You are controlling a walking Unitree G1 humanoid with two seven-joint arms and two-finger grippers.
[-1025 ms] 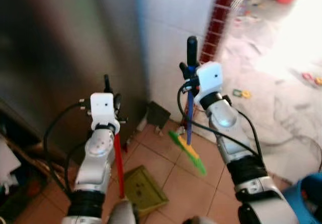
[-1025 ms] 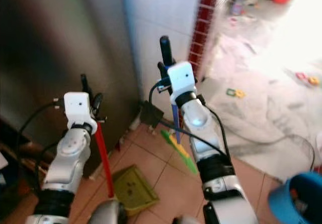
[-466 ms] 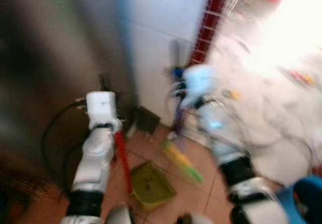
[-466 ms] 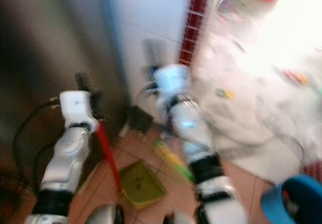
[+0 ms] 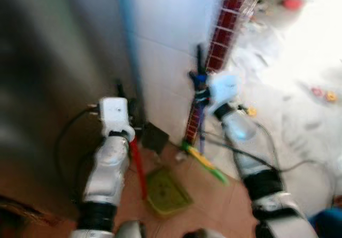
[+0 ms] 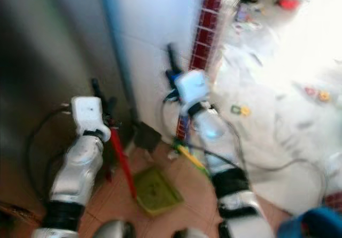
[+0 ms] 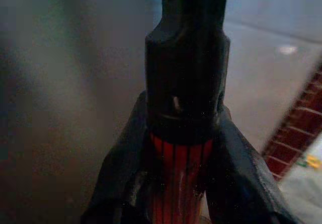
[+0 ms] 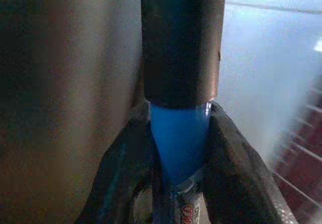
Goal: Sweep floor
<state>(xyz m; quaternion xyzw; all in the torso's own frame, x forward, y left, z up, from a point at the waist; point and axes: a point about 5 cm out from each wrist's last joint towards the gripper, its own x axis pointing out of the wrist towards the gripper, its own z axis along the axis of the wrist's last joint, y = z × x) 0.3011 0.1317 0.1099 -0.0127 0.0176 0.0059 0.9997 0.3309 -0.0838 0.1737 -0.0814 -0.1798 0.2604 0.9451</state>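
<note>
My left gripper point(image 5: 124, 100) is shut on the red handle point(image 5: 138, 164) of a green dustpan point(image 5: 168, 191) that rests on the terracotta tiles. The left wrist view shows the red shaft with its black cap point(image 7: 184, 58) clamped between the fingers point(image 7: 126, 173). My right gripper point(image 5: 200, 83) is shut on the blue broom handle point(image 5: 201, 123), whose black grip point(image 8: 181, 38) rises above the fingers. The broom's green and yellow head point(image 5: 206, 163) lies on the floor right of the dustpan.
A dark steel appliance point(image 5: 48, 88) stands close on the left, a white tiled wall point(image 5: 171, 35) ahead with a red tile strip point(image 5: 222, 40). A small dark box point(image 5: 155, 137) sits at the wall's foot. Bright floor with scattered small toys point(image 5: 320, 93) opens to the right.
The camera has swung, shifting and blurring the whole scene. Both arms reach farther toward the wall, and the dustpan and broom head sit closer to it.
</note>
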